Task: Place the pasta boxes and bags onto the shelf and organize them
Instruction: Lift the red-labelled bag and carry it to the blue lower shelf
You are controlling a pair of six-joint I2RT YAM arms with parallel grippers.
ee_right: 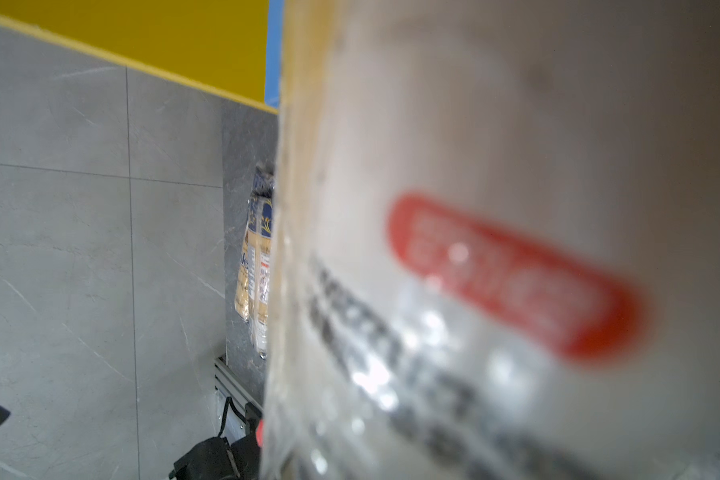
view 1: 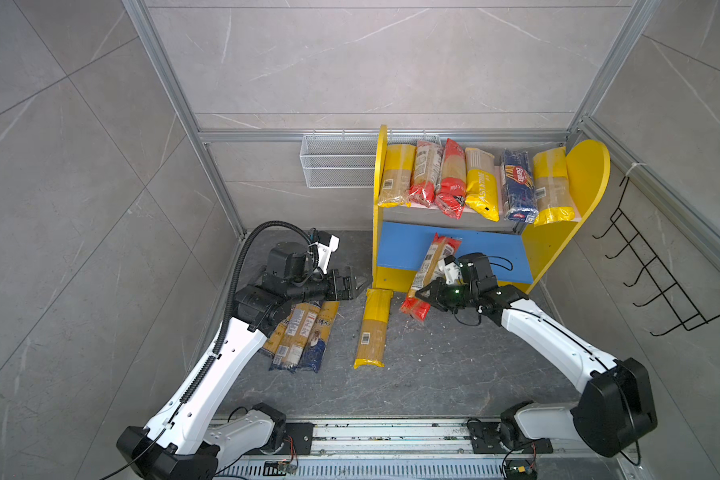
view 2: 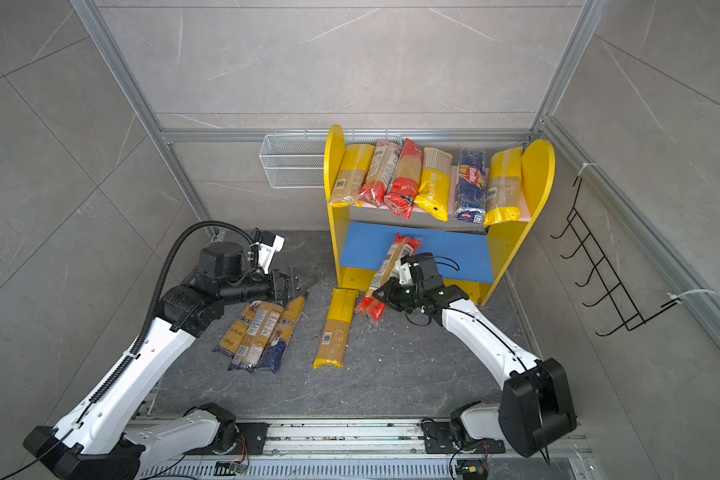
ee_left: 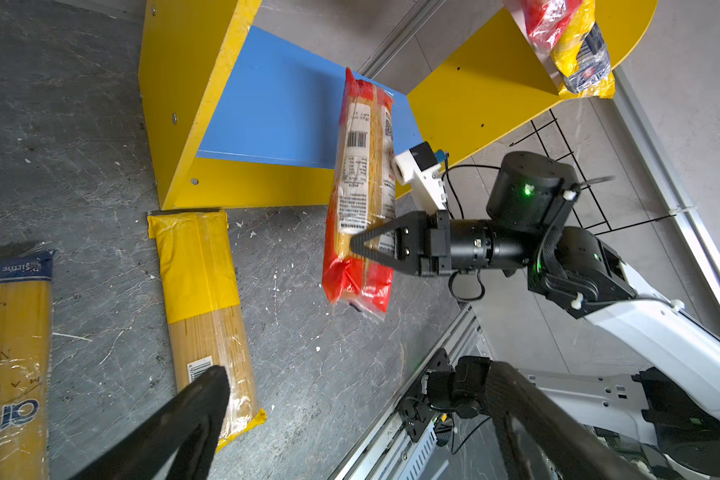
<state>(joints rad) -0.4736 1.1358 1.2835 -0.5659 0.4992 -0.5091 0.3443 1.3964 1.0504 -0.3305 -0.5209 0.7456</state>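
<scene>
Plastic packets (view 1: 481,189), six shelved, four floored, one gripped

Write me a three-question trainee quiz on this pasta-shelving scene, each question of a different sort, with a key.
1. True or false: the left tool is shut on a packet.
2. Multiple choice: what does the right tool grip in front of the blue lower board? A. a red-ended packet B. a dark blue packet C. a white wire basket
3. Count: how many packets lie on the pink upper board?
Key: 1. False; it is open and empty. 2. A. 3. Six.
</scene>
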